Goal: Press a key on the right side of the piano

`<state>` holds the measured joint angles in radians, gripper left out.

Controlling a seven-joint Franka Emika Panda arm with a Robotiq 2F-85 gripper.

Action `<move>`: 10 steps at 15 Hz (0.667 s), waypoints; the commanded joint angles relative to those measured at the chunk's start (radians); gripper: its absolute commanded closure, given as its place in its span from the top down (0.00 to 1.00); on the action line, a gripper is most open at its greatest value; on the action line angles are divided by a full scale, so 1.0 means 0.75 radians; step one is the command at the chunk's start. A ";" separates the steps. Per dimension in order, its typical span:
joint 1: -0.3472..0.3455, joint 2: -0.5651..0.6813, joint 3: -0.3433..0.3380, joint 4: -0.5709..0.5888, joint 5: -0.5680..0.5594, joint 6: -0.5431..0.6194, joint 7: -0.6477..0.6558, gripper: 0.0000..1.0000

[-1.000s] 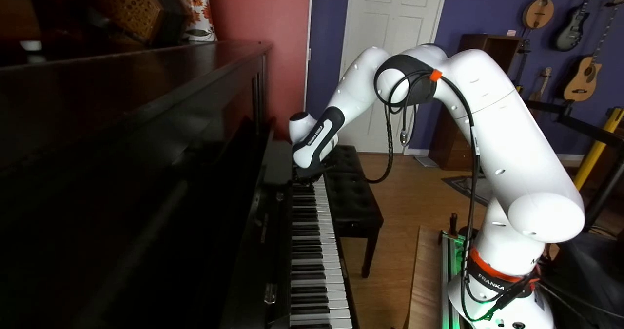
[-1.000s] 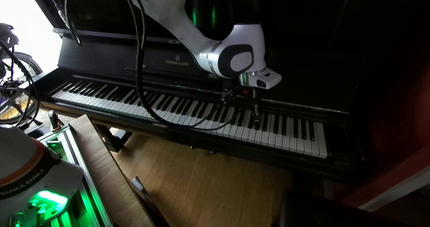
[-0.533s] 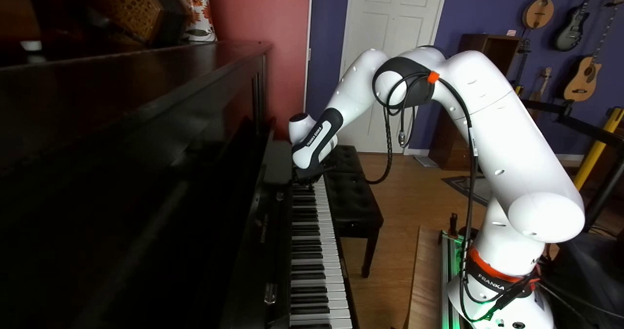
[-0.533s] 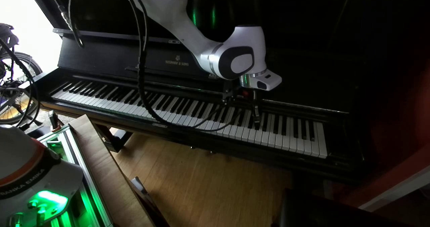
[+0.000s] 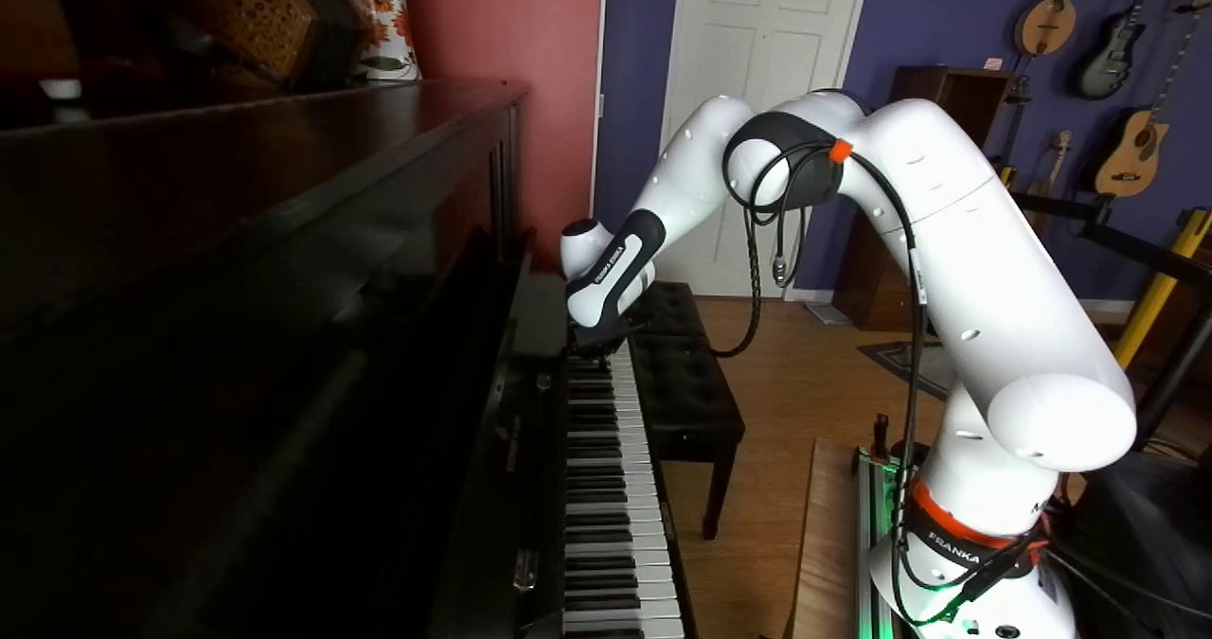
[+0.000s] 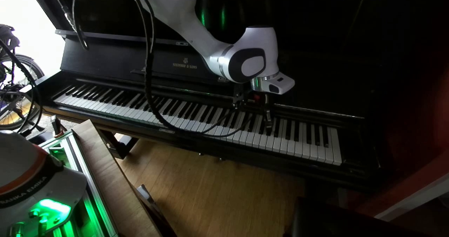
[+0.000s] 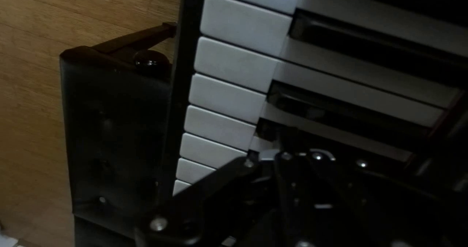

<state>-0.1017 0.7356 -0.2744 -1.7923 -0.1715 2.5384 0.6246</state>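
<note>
The black metal two-fingered hand (image 6: 268, 124) looks closed, its fingers meeting in one narrow tip that points down over the long row of white and black keys (image 6: 296, 147); I cannot tell whether it touches one. Those keys belong to the large, glossy, dark brown-black wooden upright piano (image 6: 112, 54), and the tip stands over the right part of the row. Above the hand slopes the white jointed arm (image 5: 985, 260), a black braided cable (image 6: 148, 86) looping down before the keys. A black tufted padded seat (image 5: 686, 383) stands in front of the piano. Farther off, a brown wooden bench (image 5: 824, 525) flanks the arm's white base (image 5: 989, 488).
</note>
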 commanded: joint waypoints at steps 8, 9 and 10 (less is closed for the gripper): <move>0.099 -0.127 -0.089 -0.083 0.007 -0.002 -0.004 0.40; 0.105 -0.145 -0.094 -0.097 0.004 -0.004 -0.005 0.49; 0.115 -0.170 -0.103 -0.119 -0.005 -0.006 -0.001 0.56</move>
<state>-0.0447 0.6718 -0.3263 -1.8114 -0.1714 2.5383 0.6247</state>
